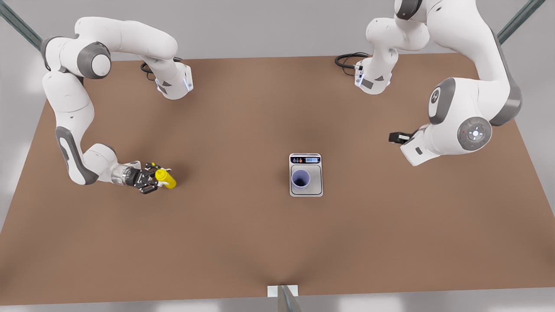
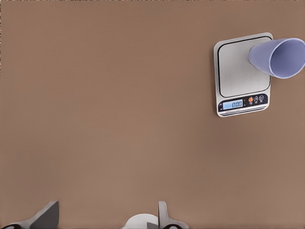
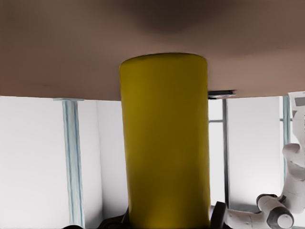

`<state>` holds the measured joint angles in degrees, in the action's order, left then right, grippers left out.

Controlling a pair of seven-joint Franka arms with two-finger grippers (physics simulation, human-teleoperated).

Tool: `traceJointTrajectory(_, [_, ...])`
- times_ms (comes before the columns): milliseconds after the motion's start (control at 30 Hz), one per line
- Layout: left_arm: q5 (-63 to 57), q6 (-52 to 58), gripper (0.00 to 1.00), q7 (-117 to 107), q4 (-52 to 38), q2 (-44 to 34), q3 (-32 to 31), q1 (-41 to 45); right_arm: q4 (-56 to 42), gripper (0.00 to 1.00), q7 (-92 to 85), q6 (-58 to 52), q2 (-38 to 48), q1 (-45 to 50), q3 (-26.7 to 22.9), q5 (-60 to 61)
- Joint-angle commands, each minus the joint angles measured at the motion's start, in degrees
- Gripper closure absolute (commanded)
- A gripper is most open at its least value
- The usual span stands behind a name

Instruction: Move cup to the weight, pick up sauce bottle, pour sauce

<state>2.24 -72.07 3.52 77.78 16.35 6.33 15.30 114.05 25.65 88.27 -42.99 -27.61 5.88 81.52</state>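
Sauce bottle (image 1: 166, 179): light, squeezable plastic, clamped mid-body by right gripper (image 1: 152, 178); left gripper (image 2: 102, 215) waits, fingers spread

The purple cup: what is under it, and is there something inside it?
The cup stands on the grey plate of the weight. Its dark inside looks empty, but the plate area directly beneath it is covered.

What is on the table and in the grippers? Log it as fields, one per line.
cup: upright on the scale's plate
scale: on the table, display reads zeros
bottle: yellow, at the front view's left, in the right gripper
right gripper: closed on the bottle, low over the table
left gripper: fingers apart, holding nothing, away from the scale, waiting
table: brown
step now: cup placed, bottle gripped, no pouring yet
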Motion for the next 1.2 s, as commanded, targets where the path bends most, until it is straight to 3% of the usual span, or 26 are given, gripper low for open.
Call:
traceJointTrajectory(0, [0.04,0.0,0.0,0.0,0.0,-0.01,0.0,-0.01,-0.41,0.6,0.02,-2.31,-0.16,0.01,-0.08,-7.07])
traceJointTrajectory(200, [-0.05,0.0,0.0,0.0,0.0,0.08,0.0,-0.01,-0.41,0.52,-2.88,-1.96,-1.83,0.01,-0.08,-7.43])
traceJointTrajectory(233, [-0.05,0.0,0.0,0.0,0.0,0.08,0.0,-0.01,-0.41,0.35,-2.88,-1.96,-2.27,-0.07,-0.08,-7.43])
traceJointTrajectory(267, [-0.05,0.0,0.0,0.0,0.0,0.08,0.0,-0.01,-0.49,0.11,-2.88,-1.96,-2.98,-0.25,-0.08,-7.43])
traceJointTrajectory(300, [-0.05,0.0,0.0,0.0,0.0,0.08,0.0,-0.01,-0.58,0.02,-2.88,-1.96,-2.89,-0.34,-0.08,-7.43])
traceJointTrajectory(1167, [-0.31,0.0,0.0,0.0,-0.35,-0.01,-0.09,-0.01,-1.64,0.0,-2.88,-3.37,-2.1,-3.06,-0.08,-11.99])
